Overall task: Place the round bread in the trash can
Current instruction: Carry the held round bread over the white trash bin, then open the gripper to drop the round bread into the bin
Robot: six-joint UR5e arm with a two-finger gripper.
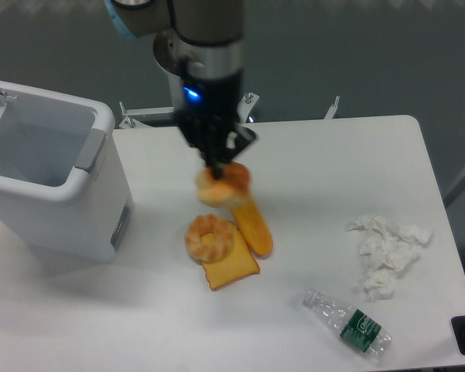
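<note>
Currently the gripper (219, 167) is clamped on the round bread (222, 184), held above the baguette (252, 222); the open trash can (48, 182) waits at nine o'clock.

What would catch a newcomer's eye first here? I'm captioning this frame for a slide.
The gripper carrying the round bread in mid-air, its jaws shut on it above the baguette at the table's middle. Then the trash can, open at the left edge.
</note>
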